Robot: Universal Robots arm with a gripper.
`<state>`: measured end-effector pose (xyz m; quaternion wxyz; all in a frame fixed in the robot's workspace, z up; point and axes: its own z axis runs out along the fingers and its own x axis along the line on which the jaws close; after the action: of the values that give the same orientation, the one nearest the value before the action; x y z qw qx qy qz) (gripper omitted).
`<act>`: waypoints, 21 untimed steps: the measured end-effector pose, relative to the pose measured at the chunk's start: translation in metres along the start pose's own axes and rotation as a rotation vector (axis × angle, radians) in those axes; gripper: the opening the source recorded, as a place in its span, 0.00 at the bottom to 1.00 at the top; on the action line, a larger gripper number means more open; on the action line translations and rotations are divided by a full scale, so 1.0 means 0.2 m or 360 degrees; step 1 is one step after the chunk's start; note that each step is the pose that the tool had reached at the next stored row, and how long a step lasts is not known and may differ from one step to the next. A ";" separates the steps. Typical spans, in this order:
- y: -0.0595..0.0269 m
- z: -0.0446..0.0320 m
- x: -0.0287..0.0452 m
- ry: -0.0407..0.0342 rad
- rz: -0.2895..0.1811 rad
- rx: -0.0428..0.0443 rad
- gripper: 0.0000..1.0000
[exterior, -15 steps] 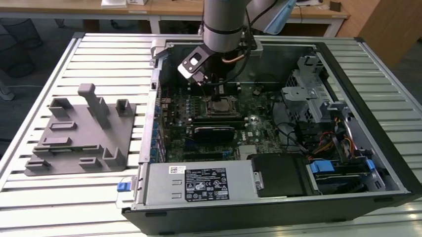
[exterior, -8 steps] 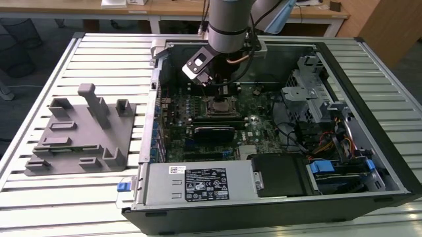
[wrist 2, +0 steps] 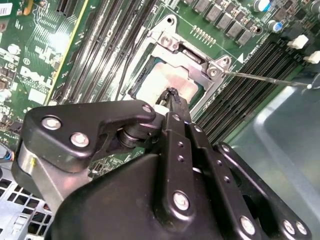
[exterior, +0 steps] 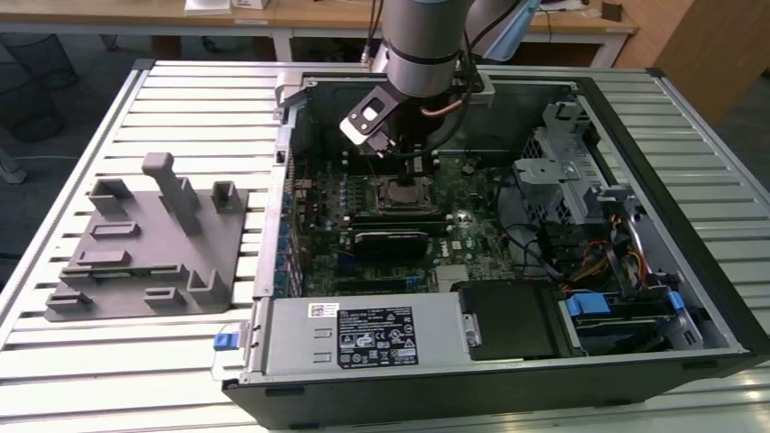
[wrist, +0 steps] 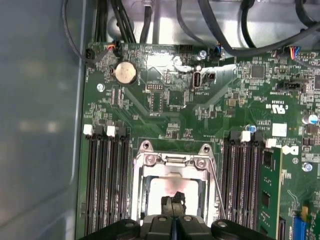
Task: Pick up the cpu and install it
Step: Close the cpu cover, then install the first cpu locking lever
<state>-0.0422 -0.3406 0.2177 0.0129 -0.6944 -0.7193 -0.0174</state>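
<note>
- The gripper (wrist: pixel 172 201) is seen with fingers pressed together, nothing clamped, tips at the cpu (wrist: pixel 161 188).
- The cpu is seated flat inside the metal-framed socket (wrist: pixel 144 166).
- 1 white printed label (exterior: pixel 375 336) is carried by the grey metal box (exterior: pixel 301 347).

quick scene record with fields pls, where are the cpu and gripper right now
cpu: flat in the socket frame, silver top showing
gripper: fingers together, tips at the cpu's top, contact unclear
holder block: outside the case, on the exterior view's left
</note>
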 end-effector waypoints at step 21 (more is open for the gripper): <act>0.018 -0.014 0.000 0.0000 0.0000 0.0000 0.11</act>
<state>-0.0386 -0.3406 0.2206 0.0129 -0.6944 -0.7193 -0.0174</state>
